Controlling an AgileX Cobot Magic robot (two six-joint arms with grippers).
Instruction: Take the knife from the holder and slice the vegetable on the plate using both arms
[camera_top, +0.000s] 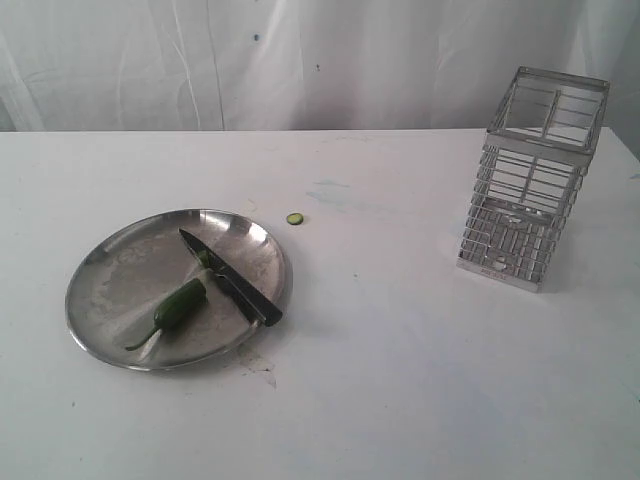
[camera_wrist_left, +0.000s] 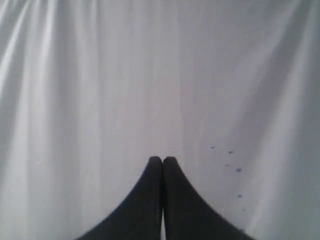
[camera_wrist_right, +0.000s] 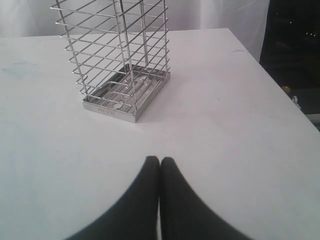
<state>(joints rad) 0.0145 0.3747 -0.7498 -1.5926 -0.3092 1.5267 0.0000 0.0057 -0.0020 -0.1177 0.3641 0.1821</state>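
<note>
On the left of the table sits the steel plate (camera_top: 110, 285), with the green vegetable (camera_top: 178, 304) lying on it, stem toward the front. The knife (camera_top: 232, 279) lies across the plate, its dark blade beside a small green piece (camera_top: 204, 259) and its black handle over the rim. The chrome wire holder (camera_top: 530, 180) stands at the right with nothing in it; in the right wrist view this holder (camera_wrist_right: 117, 55) is a little beyond my right gripper (camera_wrist_right: 160, 161), which is shut on nothing. My left gripper (camera_wrist_left: 162, 161) is shut too, facing white cloth. Neither arm shows in the exterior view.
A small green slice (camera_top: 294, 219) lies on the white table just behind the plate. A white curtain (camera_top: 300, 60) hangs behind the table. The table's right edge (camera_wrist_right: 272, 85) drops off close to the holder.
</note>
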